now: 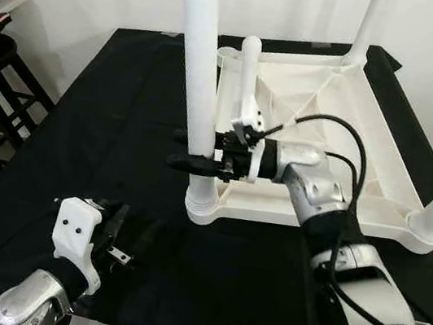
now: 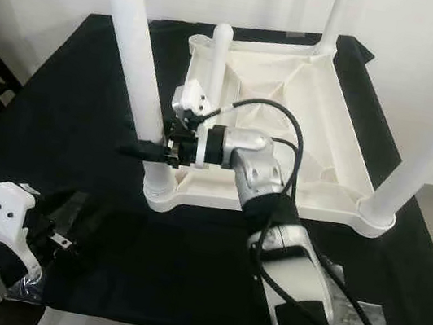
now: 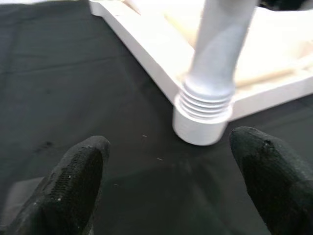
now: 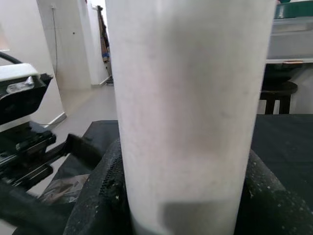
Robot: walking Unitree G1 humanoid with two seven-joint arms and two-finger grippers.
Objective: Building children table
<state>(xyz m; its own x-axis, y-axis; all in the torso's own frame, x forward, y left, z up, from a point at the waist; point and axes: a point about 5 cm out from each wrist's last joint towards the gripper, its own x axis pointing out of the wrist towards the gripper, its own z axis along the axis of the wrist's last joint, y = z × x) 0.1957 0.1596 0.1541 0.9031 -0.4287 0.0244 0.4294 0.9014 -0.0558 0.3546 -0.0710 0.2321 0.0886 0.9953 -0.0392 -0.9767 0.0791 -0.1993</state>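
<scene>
Clamping the near-left leg (image 1: 199, 77) low above its socket, the right gripper (image 1: 201, 158) suits this light, stiff, slippery plastic; left gripper (image 3: 166, 171) hovers wide.

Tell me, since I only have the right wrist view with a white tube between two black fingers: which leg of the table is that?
Observer: It is the near-left leg of the upturned white tabletop, gripped just above its corner socket by the right gripper.
Operator: Is that leg seated fully?
Observer: No. The left wrist view shows screw threads exposed above the socket.
Operator: Where is the other gripper?
Observer: The left gripper is low over the black cloth, in front of that corner, fingers open and holding nothing.
</scene>
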